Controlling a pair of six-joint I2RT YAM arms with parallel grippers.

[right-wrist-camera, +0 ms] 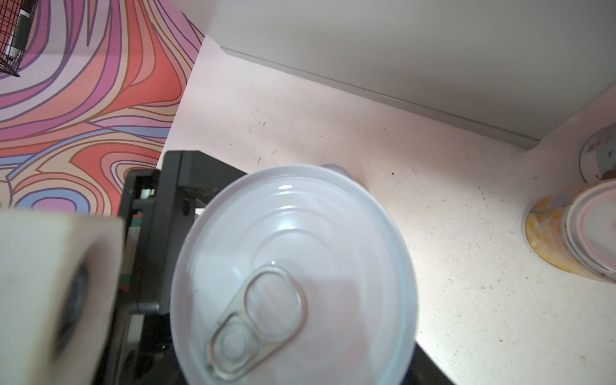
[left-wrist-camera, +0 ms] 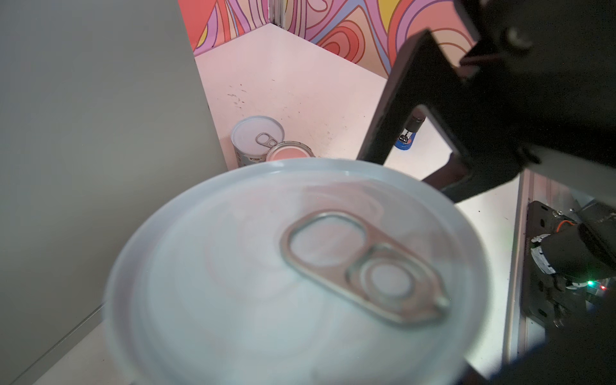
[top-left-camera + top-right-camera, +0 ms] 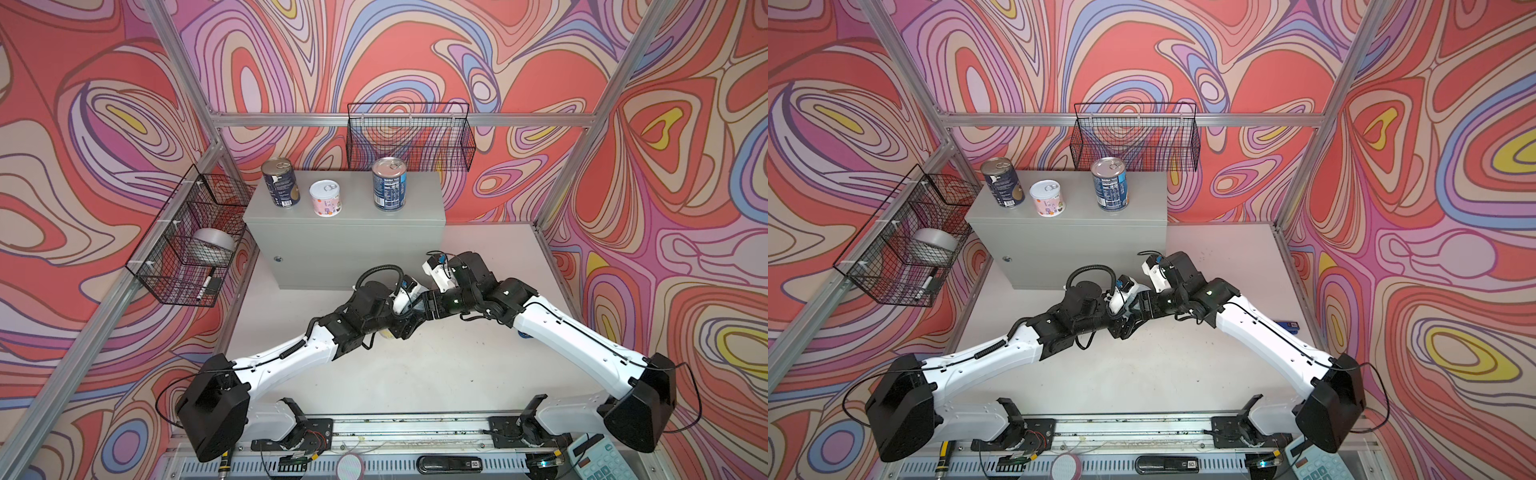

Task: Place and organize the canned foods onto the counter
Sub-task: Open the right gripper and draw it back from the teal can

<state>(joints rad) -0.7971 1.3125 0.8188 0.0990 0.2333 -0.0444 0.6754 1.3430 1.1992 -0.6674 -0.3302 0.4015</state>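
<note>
Can (image 1: 293, 266), plain pull-tab lid up and label hidden, is clamped in the right gripper (image 3: 419, 308) well above the table (image 3: 415, 374), just in front of the grey cabinet (image 3: 345, 245). The left gripper (image 3: 401, 328) crowds against it, and its grip is unclear. This looks like a pickup or handover; next, lift the can upright onto the cabinet top beside the pink can (image 3: 325, 198).

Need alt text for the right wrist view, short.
A silver pull-tab can lid fills the centre of the view, seen close from above. Beyond it the white tabletop runs to the grey counter, and a yellow-labelled can stands at the frame edge.
</note>
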